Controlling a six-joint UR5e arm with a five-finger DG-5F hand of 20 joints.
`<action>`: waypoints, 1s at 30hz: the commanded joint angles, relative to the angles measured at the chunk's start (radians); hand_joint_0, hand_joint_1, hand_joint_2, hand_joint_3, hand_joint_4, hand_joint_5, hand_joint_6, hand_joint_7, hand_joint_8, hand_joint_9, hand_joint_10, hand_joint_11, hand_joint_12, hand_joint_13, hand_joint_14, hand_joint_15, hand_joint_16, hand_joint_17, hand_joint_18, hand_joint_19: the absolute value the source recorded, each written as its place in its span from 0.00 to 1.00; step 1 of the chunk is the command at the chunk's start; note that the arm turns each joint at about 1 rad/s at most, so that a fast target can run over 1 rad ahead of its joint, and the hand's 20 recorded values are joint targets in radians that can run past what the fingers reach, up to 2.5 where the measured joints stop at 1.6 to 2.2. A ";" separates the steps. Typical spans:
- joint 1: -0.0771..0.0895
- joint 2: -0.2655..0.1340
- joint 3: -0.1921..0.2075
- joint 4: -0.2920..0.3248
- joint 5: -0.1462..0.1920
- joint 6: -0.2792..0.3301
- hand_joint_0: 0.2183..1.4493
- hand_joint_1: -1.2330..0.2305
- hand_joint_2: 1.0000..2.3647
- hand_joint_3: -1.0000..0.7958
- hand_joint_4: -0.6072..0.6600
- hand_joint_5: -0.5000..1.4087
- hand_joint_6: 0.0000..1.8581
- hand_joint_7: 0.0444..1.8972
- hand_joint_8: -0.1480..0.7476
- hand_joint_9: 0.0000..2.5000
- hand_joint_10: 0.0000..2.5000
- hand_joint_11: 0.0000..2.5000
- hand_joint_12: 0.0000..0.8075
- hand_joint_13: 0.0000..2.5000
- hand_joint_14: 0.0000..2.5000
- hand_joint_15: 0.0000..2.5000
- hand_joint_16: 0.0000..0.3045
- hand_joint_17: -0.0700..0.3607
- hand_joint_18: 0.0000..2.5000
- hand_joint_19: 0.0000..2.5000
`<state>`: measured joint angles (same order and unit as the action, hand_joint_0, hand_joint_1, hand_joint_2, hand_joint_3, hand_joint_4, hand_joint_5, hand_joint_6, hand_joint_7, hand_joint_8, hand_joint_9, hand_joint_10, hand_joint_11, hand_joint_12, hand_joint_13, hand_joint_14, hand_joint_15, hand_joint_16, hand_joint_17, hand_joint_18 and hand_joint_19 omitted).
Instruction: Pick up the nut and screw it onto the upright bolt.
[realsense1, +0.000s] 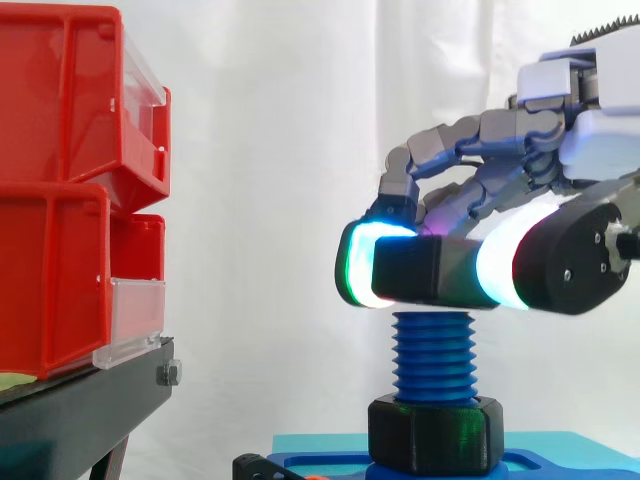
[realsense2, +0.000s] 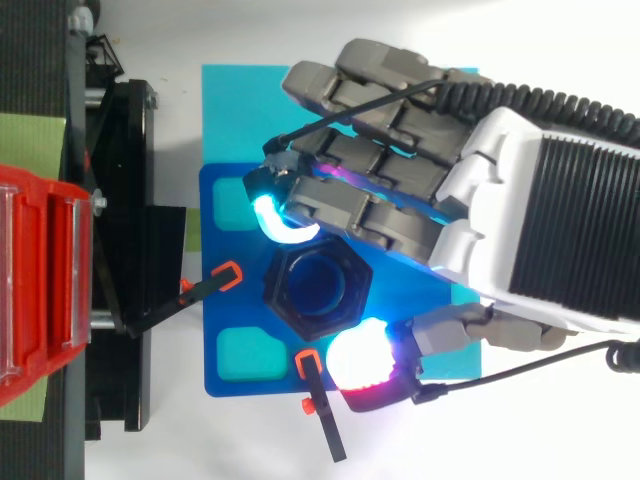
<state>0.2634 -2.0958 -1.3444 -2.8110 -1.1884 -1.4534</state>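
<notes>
The bolt is seen standing upright, its long axis vertical and its threaded blue shaft pointing straight up. The black nut is held just above the bolt's top end, about level, with its hole in line with the shaft. From above, the bolt's blue end is seen through the hole. The nut is grasped by the hand, which is brought in from the right. It is pinched between a glowing fingertip on the far-left side and the thumb pad on the opposite side. The foot of the bolt is ringed by a black hexagonal collar, set on a blue plate. Two orange-tipped clamps are laid on the plate close beside the bolt. Red bins on a black stand are placed well apart to the left.
</notes>
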 joint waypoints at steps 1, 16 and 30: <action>-0.003 -0.009 0.001 0.004 -0.002 0.001 0.28 0.48 0.00 0.31 0.73 0.17 0.31 0.64 0.51 0.20 0.00 0.07 0.47 0.16 0.00 0.00 0.16 0.42 0.15 0.02; -0.006 -0.009 0.001 0.004 -0.004 0.001 0.28 0.48 0.00 0.31 0.72 0.17 0.31 0.64 0.51 0.20 0.00 0.07 0.46 0.16 0.00 0.00 0.16 0.42 0.15 0.02; -0.004 -0.009 -0.001 0.002 -0.016 -0.001 0.28 0.48 0.01 0.31 0.72 0.17 0.31 0.64 0.51 0.20 0.00 0.06 0.46 0.17 0.00 0.00 0.16 0.42 0.15 0.03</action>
<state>0.2592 -2.1046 -1.3445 -2.8079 -1.2027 -1.4542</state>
